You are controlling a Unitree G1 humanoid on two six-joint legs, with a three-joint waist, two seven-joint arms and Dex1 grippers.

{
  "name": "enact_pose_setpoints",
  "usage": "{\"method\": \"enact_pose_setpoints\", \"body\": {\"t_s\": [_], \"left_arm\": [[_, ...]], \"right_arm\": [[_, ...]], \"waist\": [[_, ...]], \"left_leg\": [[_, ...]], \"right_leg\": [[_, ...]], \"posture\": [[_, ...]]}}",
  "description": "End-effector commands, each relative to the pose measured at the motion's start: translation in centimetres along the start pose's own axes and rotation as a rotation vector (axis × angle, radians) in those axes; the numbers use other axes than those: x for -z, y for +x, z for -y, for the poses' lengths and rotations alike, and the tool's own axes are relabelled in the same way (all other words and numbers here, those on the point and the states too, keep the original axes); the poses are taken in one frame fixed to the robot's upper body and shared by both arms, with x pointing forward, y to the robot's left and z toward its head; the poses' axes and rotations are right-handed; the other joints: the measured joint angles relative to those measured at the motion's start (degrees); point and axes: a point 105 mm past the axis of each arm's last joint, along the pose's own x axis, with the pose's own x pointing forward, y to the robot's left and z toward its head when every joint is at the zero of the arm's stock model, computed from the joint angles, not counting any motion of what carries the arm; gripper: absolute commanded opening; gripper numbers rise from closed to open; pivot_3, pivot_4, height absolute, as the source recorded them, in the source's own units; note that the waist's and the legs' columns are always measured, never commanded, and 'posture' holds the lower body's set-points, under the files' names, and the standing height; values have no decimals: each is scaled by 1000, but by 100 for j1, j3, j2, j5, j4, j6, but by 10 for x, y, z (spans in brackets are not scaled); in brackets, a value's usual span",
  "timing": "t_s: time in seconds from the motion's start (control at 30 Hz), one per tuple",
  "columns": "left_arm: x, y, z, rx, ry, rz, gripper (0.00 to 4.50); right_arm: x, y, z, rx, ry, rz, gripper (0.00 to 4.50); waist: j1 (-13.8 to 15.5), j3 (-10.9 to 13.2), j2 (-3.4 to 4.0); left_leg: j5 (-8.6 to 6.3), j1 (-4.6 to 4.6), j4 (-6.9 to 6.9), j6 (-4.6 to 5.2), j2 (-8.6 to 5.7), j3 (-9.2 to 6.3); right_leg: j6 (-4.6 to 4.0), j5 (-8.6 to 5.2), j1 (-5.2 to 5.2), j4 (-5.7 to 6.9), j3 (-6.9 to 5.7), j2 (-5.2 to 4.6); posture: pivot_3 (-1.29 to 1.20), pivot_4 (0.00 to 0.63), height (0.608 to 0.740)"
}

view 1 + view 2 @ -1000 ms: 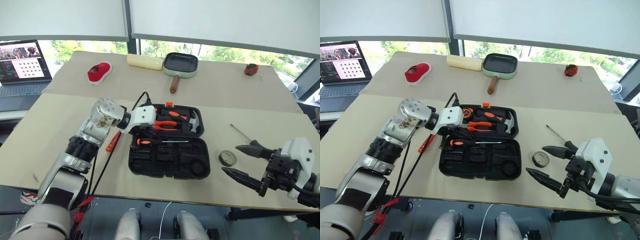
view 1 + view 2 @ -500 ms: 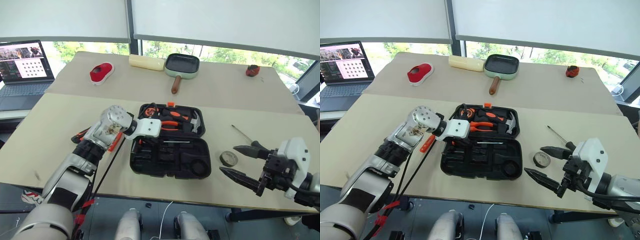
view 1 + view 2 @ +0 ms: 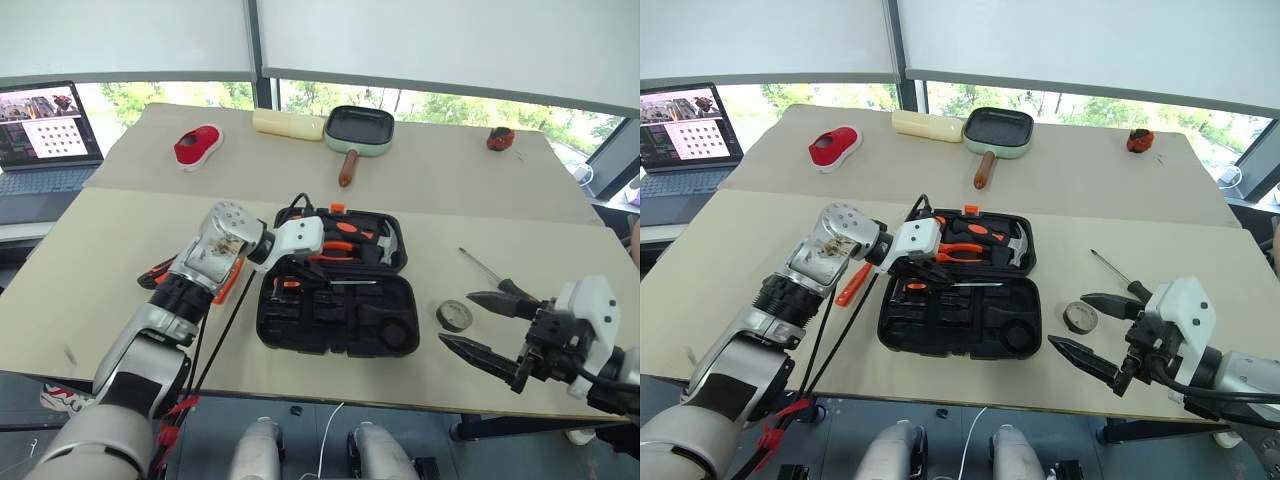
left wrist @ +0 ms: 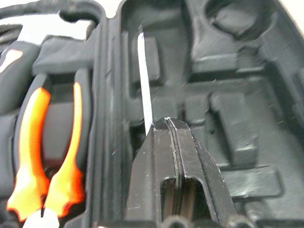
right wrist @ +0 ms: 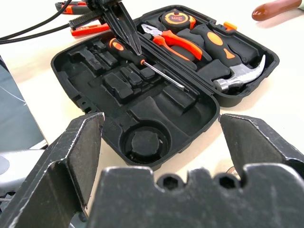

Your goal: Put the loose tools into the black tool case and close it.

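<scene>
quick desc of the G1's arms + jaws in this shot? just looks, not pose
Left arm: silver-grey metal segments, a black ribbed section at the forearm, a round perforated silver wrist joint, then a white block housing. Black cables hang along it, with red ties low down. Left gripper: two slim black tapered jaws. Right gripper: long pointed black jaws on a black mount, with a white casing behind.
</scene>
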Motion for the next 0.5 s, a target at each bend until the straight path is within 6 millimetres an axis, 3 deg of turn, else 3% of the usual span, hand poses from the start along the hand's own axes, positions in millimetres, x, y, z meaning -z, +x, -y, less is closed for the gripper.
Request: {"method": "enact_pose_setpoints", "body": {"t_s": [0.03, 0.37, 0.5], "left_arm": [[2, 5, -6, -31, 83, -52, 30], [28, 18, 2, -2, 121, -140, 30], [18, 15, 3, 5, 111, -73, 30]], "right_arm": [[-7, 0, 0, -1, -30, 20, 4500], [-6, -1, -2, -3, -23, 19, 4500], [-2, -3, 0, 18, -33, -1, 4500]], "waist": [[2, 0, 0], [15, -2, 2], [13, -2, 2]], "left_leg": [[0, 0, 0, 0, 0, 0], [0, 9, 1, 0, 0, 0], [-1, 40, -2, 0, 0, 0]], "right_leg": [[0, 0, 1, 0, 0, 0], [0, 0, 14, -1, 0, -1], [0, -1, 49, -9, -2, -1]], "posture": [[0, 150, 740], [0, 150, 740], [0, 150, 740]]}}
